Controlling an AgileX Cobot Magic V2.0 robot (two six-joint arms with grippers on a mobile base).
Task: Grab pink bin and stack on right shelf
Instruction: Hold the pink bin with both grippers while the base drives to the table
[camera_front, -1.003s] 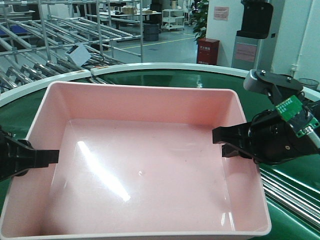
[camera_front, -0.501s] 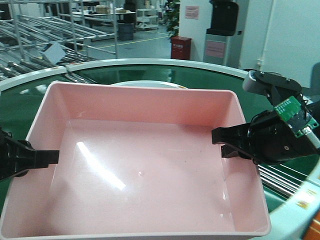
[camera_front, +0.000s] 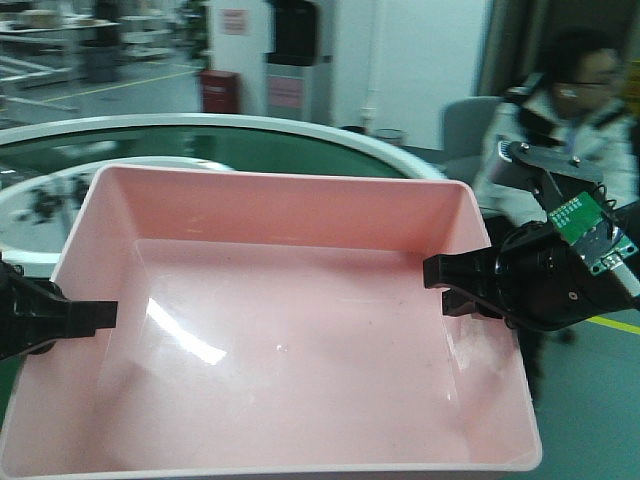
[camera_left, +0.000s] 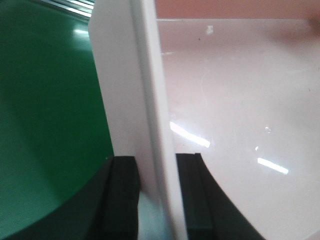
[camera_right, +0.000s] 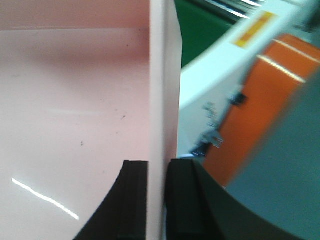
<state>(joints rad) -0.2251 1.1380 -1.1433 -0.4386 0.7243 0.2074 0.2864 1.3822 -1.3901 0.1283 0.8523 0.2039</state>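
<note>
Gripping the pink bin (camera_front: 290, 330) by its two short ends, the robot's arms held it level and open side up, close in front of the front camera. The left gripper (camera_left: 156, 200) was closed down on the left wall. One black finger (camera_left: 124, 197) pressed against the outside of that wall and the other sat inside the tray, with only the thin plastic and its rolled rim between them. The right gripper (camera_right: 156, 200) had the opposite wall the same way, jaws nearly together, one pad inside and one outside. A small green circuit board (camera_front: 580, 218) showed on that right wrist.

The bin's pale floor threw back bright streaks of light. Beyond its far wall curved the green conveyor belt (camera_front: 250, 150) with its white rim (camera_front: 200, 122), and the left wrist view showed green surface beside and below the bin's left end. Past the right wall, the right wrist view showed the white rim with a yellow label (camera_right: 255, 29), an orange body (camera_right: 260, 110) next to it, and grey floor (camera_right: 290, 190) lower down. Whether the bin's underside touched anything, I could not tell. A person (camera_front: 570, 120) in a light jacket stood blurred behind the right arm, and a red cabinet (camera_front: 218, 92) stood by the far wall.
</note>
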